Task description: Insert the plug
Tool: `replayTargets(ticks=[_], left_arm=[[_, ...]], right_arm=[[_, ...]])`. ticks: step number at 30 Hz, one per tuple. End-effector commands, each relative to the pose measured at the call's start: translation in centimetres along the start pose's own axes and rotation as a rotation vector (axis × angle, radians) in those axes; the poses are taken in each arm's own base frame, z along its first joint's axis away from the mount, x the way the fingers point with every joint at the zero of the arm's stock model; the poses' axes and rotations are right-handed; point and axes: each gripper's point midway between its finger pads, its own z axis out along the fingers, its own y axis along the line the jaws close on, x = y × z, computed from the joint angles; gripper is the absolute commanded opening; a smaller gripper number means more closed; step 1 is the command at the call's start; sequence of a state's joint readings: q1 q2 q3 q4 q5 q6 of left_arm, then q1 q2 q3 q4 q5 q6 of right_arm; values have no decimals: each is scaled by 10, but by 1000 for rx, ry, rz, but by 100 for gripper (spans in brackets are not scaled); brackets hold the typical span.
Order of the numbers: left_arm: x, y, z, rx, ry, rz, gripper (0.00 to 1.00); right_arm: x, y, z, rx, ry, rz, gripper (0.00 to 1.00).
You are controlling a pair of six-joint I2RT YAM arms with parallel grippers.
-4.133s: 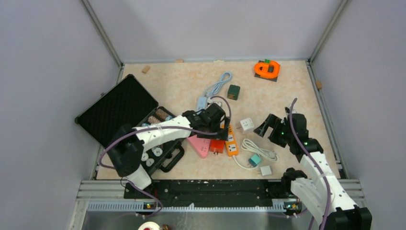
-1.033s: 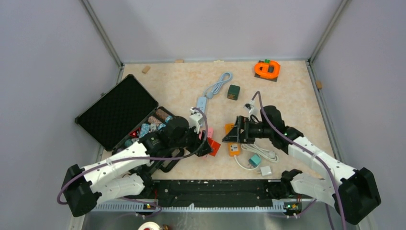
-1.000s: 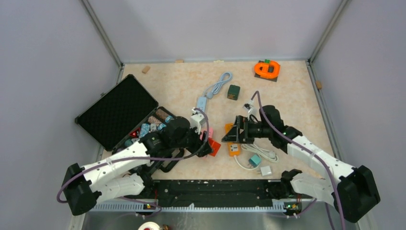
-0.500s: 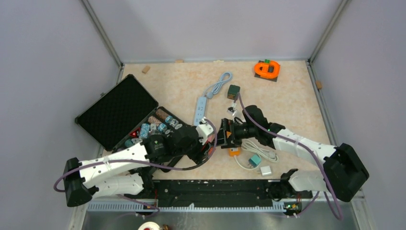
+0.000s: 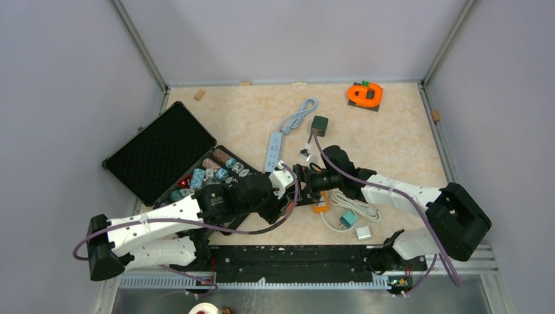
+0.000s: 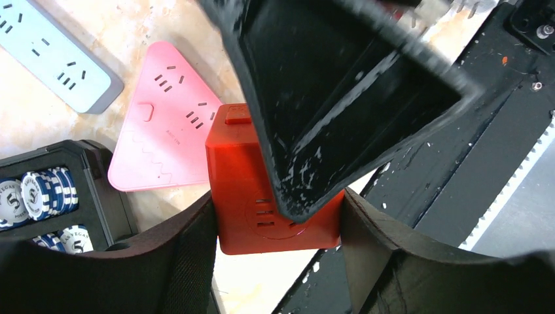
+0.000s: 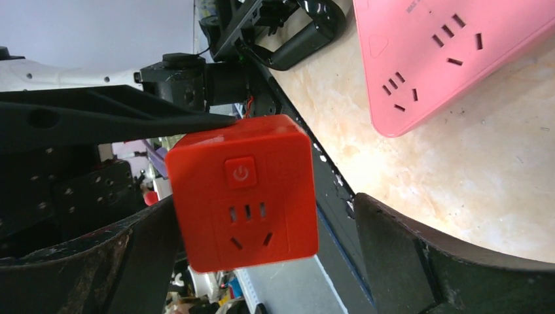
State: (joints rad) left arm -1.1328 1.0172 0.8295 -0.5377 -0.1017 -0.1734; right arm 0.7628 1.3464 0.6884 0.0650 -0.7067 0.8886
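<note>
Left end effector (image 6: 275, 222): one; closed on the red cube socket (image 6: 249, 183), with a finger pressed against each of two opposite side faces.
Right end effector (image 7: 262, 216): one; spread wide, its jaws astride the same cube. A clear gap is seen at one jaw, and contact at the other cannot be told.
Red cube socket: one; held at the near edge of the bench (image 5: 393, 131), just beside the pink strip. The face with the power button and one outlet is turned toward the right wrist camera.
Plugs: one teal plug (image 5: 348, 218) and one white adapter (image 5: 363, 232) are seen lying near the coiled white cable (image 5: 358, 206), apart from both end effectors.
Power strips: three are counted: one pink triangular strip (image 6: 163, 131), one light-blue strip (image 5: 273, 147) with its own cable, and one orange strip (image 5: 319, 208) partly hidden under the right arm.
Other cubes: one dark green cube (image 5: 319, 124), beyond the arms.
Case: one black case (image 5: 163, 154), open, on the left side. Rows of poker chips (image 6: 39, 196) are held in it; their number cannot be counted.
Far corner: one orange ring-shaped object (image 5: 364, 95) on a dark base.
</note>
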Motion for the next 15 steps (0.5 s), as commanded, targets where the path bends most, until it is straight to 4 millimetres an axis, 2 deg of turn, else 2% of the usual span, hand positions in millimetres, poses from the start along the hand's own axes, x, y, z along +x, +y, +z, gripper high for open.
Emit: replayTargets(ticks=[1,5,6,9,12,15], left_arm=[[-38,-10,-7,35,-116,9,1],[-35,-9,-6,31,-111,10,1],[-34,-9,-5,28,-108,9,2],[-34,-8,-5,21,-109,8,3],[-34,-6,-4,11,-112,7,5],[-34,-5,-3,8,-114,6,9]], right_arm=[[-6,26,9,-85,12,-52,91],[-5,32,9,-110,22,-58,66],[-5,33,9,-112,22,-61,63],[-6,32,7,-97,15,-74,62],[-7,30,6,-81,4,-84,65],[-9,26,5,-55,-14,-90,64]])
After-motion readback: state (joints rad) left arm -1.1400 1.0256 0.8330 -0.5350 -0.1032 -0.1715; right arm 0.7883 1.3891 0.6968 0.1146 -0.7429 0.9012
